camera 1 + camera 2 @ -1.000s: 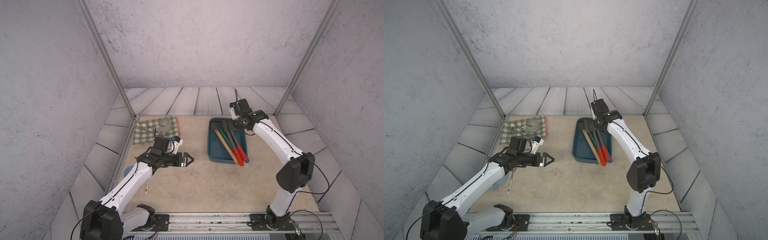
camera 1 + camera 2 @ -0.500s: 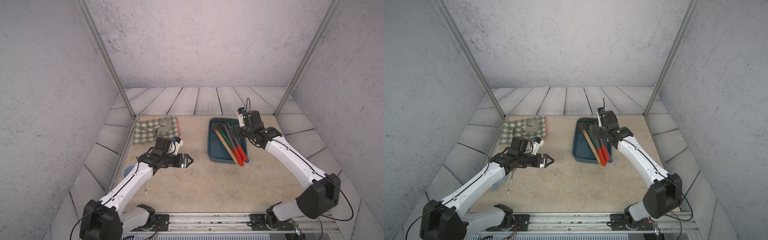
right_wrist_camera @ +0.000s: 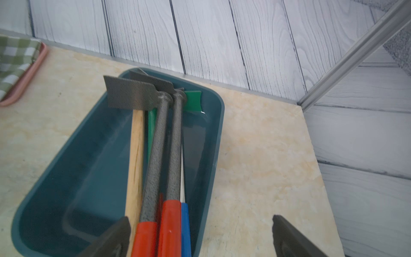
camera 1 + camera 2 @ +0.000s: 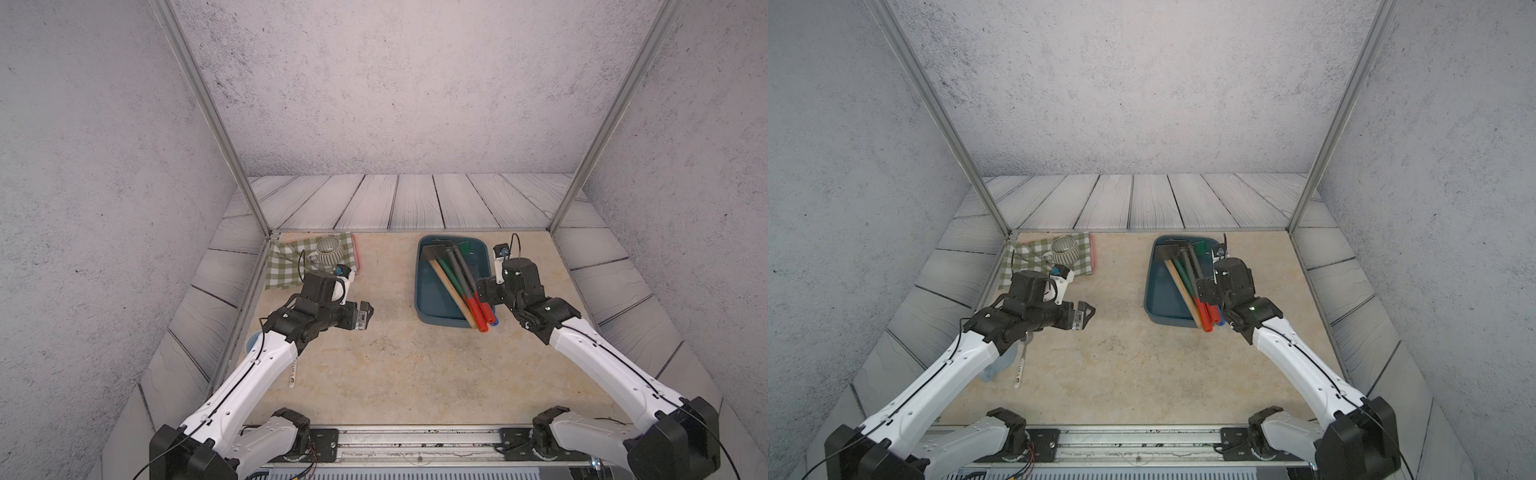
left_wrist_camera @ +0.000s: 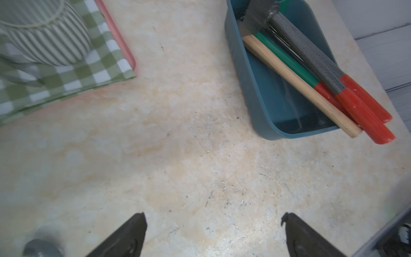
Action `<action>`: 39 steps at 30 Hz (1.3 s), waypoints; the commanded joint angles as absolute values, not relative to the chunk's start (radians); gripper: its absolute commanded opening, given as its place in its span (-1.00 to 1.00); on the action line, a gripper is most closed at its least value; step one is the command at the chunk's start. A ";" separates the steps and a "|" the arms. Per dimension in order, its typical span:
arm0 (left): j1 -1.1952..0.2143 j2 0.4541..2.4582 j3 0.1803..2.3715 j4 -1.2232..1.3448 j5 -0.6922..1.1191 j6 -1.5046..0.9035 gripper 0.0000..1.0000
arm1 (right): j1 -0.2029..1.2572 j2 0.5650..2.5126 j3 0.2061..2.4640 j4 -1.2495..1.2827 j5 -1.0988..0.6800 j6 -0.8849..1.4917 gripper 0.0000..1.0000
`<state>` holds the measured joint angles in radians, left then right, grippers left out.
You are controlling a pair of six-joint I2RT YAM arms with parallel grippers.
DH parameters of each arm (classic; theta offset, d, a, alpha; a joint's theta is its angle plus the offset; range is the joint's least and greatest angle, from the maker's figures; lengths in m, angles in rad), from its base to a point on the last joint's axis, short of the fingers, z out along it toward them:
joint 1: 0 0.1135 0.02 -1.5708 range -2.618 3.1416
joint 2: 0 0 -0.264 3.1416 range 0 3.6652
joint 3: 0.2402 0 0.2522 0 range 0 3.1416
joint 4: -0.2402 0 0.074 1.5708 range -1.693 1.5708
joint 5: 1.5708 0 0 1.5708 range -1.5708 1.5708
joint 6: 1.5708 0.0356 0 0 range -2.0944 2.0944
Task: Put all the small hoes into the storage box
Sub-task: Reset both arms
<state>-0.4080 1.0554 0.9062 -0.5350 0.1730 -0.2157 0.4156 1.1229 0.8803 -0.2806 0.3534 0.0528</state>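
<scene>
The storage box (image 4: 430, 295) (image 4: 1156, 297), a dark teal tub, stands at the back right of the table. Several small hoes lie in it side by side. Their blades are at the far end and their grips poke over the near rim. One hoe has a grey shaft (image 3: 155, 144) (image 4: 459, 266) (image 5: 311, 55) and a red grip. My right gripper (image 3: 201, 222) (image 4: 482, 293) (image 4: 1202, 293) is open above the box's near right corner, over the grips, holding nothing. My left gripper (image 5: 213, 217) (image 4: 365, 311) (image 4: 1086, 313) is open over bare table left of the box (image 5: 244, 77).
A green checked cloth (image 4: 286, 270) on a pink tray lies at the back left, with a striped mug (image 4: 330, 250) on it. A pale blue dish (image 4: 251, 343) and a white pen (image 4: 293, 374) lie under my left arm. Metal frame posts stand at the back corners.
My right arm has drawn back from the far end of the box to its near right corner, jaws still open. The left arm has hardly moved.
</scene>
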 commanded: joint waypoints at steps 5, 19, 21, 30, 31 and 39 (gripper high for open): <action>-0.408 0.985 0.836 -0.404 -0.165 -0.105 0.98 | 0.410 0.945 0.658 -0.062 0.562 0.007 0.98; -0.188 1.145 0.566 0.156 -0.314 -0.010 0.98 | 0.382 1.034 0.358 0.455 0.727 -0.093 0.98; -0.145 1.184 0.539 0.226 -0.301 -0.028 0.98 | 0.358 1.064 0.331 0.526 0.717 -0.091 0.98; -0.101 1.316 0.420 0.613 -0.347 0.004 0.98 | 0.253 1.227 0.233 0.903 0.571 -0.108 0.98; -0.095 1.325 0.411 0.644 -0.344 0.003 0.98 | 0.236 1.248 0.226 0.926 0.573 -0.092 0.98; -0.074 1.331 0.404 0.675 -0.263 0.027 1.00 | 0.149 1.300 0.222 0.962 0.415 0.007 0.98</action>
